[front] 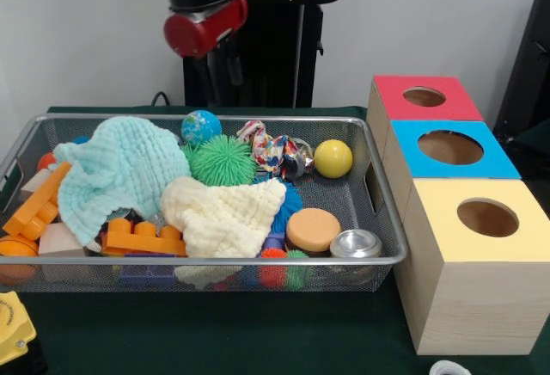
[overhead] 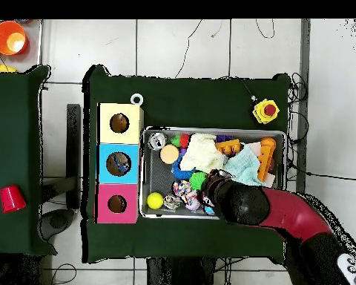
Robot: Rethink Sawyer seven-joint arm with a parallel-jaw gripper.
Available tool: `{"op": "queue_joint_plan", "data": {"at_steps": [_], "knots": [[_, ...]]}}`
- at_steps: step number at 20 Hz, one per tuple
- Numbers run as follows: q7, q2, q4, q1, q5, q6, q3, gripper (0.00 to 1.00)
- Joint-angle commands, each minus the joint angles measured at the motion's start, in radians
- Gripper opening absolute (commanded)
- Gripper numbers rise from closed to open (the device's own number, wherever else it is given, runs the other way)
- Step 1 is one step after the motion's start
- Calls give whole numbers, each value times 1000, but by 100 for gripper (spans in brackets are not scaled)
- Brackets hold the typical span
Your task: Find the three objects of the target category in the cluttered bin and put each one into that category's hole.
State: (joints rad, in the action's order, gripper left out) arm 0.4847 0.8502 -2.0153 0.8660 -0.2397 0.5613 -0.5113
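Wire bin [front: 378,259] on green table [front: 215,332], long axis running left-right in the front view, packed with clutter. Beside its right end, touching or nearly so: three wooden boxes in a row, each with one round hole on top, namely yellow box [front: 481,263] nearest the camera, blue box [front: 451,156] in the middle, red box [front: 423,100] farthest.

In the bin: mint cloth [front: 116,173] heaped at left, cream cloth [front: 225,216] draped at centre, both covering other items. Green spiky ball [front: 222,160] between the cloths toward the far wall. Globe ball [front: 200,126] against the far wall. Patterned knotted toy [front: 268,147] just right of the spiky ball. Yellow ball [front: 333,158] near the far right corner, clear of the cloths. Orange disc [front: 313,229] and metal tin [front: 356,243] at the near right. Orange building brick [front: 142,239] at the near left, half under the mint cloth; long orange piece [front: 36,201] tilted against the left wall. Wooden blocks at left, partly hidden.

Gripper: arm [front: 204,22] hanging over the far edge of the bin, in the overhead view covering the area by the globe ball. Jaws: open.

On the table outside the bin: yellow button box [overhead: 266,111].
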Motion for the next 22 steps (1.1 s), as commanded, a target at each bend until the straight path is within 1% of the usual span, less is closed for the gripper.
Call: {"op": "queue_joint_plan", "data": {"at_steps": [1,3,5,7,10,12,15,19,22], "knots": [[133,-98,78,108,4,-50,23,100],[110,-112,96,126,-23,-67,11,100],[92,-121,124,126,-61,-68,17,100],[67,-132,143,134,-82,-63,5,100],[67,-163,175,145,-86,-69,-5,100],[57,-167,194,150,-104,-71,-11,100],[92,-168,226,152,-83,-59,-8,100],[48,-169,261,157,-131,-48,-9,100],[29,-184,296,133,-177,-24,14,100]]}}
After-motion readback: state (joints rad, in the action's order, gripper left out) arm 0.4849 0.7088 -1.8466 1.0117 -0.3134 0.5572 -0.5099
